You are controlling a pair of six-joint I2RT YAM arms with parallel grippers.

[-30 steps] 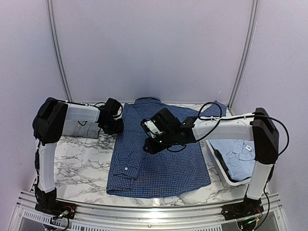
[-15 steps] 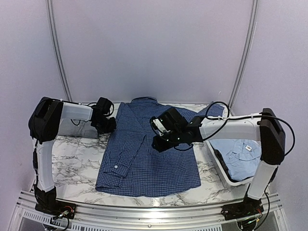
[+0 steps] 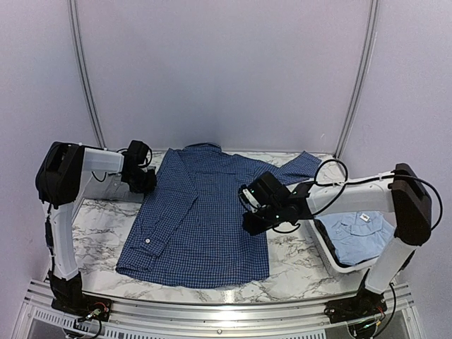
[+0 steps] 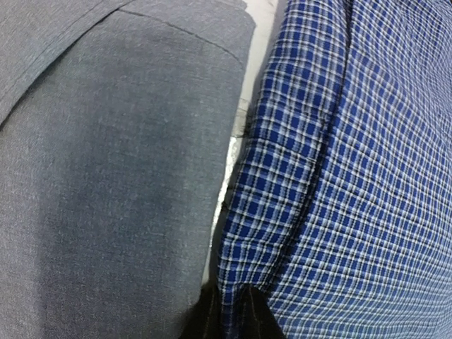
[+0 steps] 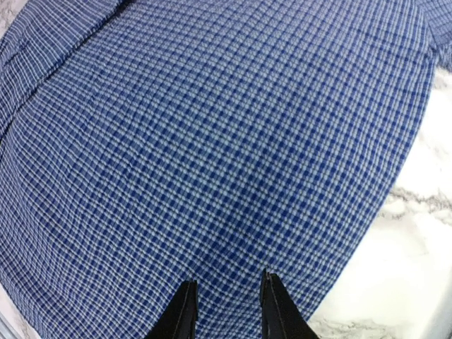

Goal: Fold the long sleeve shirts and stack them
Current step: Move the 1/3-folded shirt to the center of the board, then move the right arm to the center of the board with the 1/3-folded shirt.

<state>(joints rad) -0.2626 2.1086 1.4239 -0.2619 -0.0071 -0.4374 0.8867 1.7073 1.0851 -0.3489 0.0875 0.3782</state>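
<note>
Where the left arm reaches low over the marble table (image 3: 92, 236), the left gripper (image 3: 145, 182) sits at the left edge of the dark blue check shirt (image 3: 198, 219). Its wrist camera shows the two dark fingertips (image 4: 212, 321) drawn almost together, with a narrow fold of the checked cloth pinched between them, so it has hold of that shirt's edge. Just on the outer side of this gripper, beside the pinched edge, lies the grey shirt (image 4: 106, 176), with a thin strip of table showing between the two garments.

Between the two grippers, the check shirt lies spread flat on the table. Its collar is on the side away from the arm bases and its hem is towards them. One sleeve is folded down along the side nearest the left gripper, and the other trails out beyond the right gripper towards the far right.

At the shirt's right edge, the right gripper (image 3: 249, 224) hovers a little above the cloth. Its wrist camera shows its fingers (image 5: 185, 311) parted by a modest gap, with the checked fabric lying smooth beneath and between them. Nothing is clasped. Bare marble shows just past the shirt's edge.

Beyond this gripper, on its outer side, stands a white bin (image 3: 332, 260) holding the folded light blue shirt (image 3: 357, 236).
</note>
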